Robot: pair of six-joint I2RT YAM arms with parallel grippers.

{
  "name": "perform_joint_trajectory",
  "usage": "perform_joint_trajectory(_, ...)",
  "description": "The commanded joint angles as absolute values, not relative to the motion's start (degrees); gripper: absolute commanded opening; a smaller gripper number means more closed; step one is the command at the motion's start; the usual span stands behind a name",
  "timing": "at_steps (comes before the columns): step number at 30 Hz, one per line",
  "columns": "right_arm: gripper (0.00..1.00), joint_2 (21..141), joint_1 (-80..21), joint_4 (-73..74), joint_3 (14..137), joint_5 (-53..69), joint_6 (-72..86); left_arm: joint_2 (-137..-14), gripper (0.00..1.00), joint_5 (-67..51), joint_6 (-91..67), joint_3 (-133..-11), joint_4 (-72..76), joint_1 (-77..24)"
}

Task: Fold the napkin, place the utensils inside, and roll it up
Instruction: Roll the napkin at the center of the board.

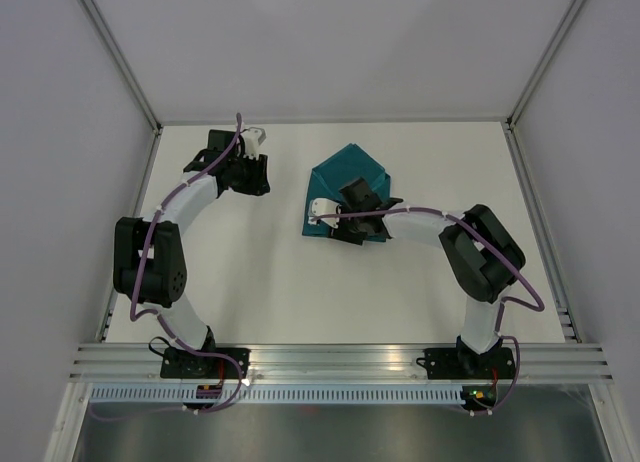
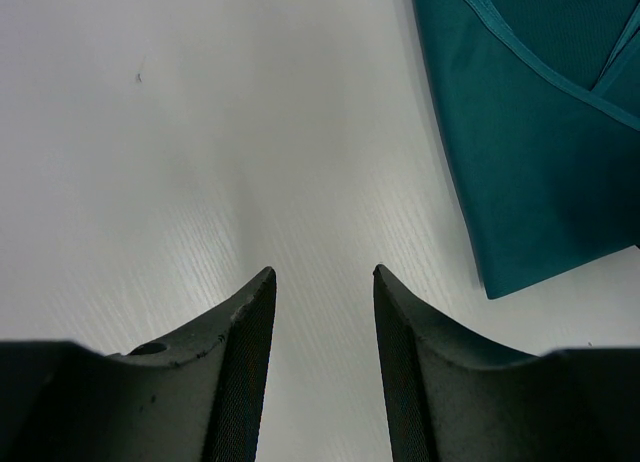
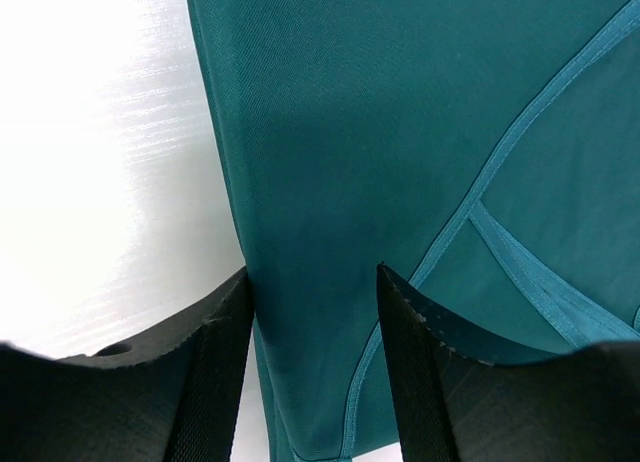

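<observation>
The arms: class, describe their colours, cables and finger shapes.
Both the left arm and right arm have white links, bulky black joints and a purple cable running alongside. The fingers are black, tapered to points, with finely ribbed inner faces.

Teal napkin (image 1: 345, 174) with paler teal hems (image 3: 520, 132); white table (image 1: 260, 282)

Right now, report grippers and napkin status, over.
Left gripper open over bare table. Right gripper open, over folded napkin edge. Utensils not in sight. No obstruction seen.
</observation>
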State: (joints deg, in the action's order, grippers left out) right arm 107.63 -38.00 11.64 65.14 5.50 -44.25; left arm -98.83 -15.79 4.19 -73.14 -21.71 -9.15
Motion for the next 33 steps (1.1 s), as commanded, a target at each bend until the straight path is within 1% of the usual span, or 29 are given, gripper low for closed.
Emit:
perform_joint_trajectory(1,0.58,110.4,-37.7,17.2,65.0,8.7,-45.9,-98.1,0.5,-17.8,5.8,-74.2,-19.9,-8.9)
perform_joint_trajectory(6,0.54,112.0,-37.5,18.8,65.4,9.2,-46.3,-98.3,0.5,-18.5,5.8,-74.3,-20.0,-8.9)
perform_joint_trajectory(11,0.45,113.5,-37.1,21.3,66.1,10.9,-46.1,-98.3,0.5,-18.7,5.4,-74.4,-20.0,-9.0)
perform_joint_trajectory(16,0.4,115.2,-36.2,26.6,69.2,13.4,-45.4,-97.7,0.5,-18.5,4.7,-73.9,-18.6,-9.1)
perform_joint_trajectory(18,0.34,116.0,-35.6,28.8,71.3,15.5,-45.2,-97.1,0.5,-18.1,4.0,-73.6,-18.0,-9.1)
perform_joint_trajectory(22,0.28,117.9,-34.6,33.4,72.9,18.4,-45.2,-95.6,0.5,-17.5,3.3,-72.1,-16.0,-9.2)
perform_joint_trajectory(23,0.25,118.3,-34.5,34.3,73.3,19.0,-45.2,-94.8,0.5,-17.3,3.3,-71.8,-15.5,-9.4)
perform_joint_trajectory(25,0.22,119.5,-33.7,37.1,74.7,21.6,-45.2,-94.2,0.5,-16.8,3.3,-70.8,-14.7,-9.6)
perform_joint_trajectory(28,0.13,121.5,-32.3,41.1,77.2,25.4,-45.6,-93.0,0.5,-16.3,3.3,-69.2,-13.2,-9.9)
perform_joint_trajectory(31,0.12,123.6,-31.3,45.1,79.5,28.7,-46.2,-92.2,0.5,-15.4,3.5,-67.8,-12.0,-10.5)
perform_joint_trajectory(33,0.09,124.4,-30.7,46.8,81.2,30.2,-46.9,-91.7,0.49,-14.9,3.8,-66.6,-10.7,-11.2)
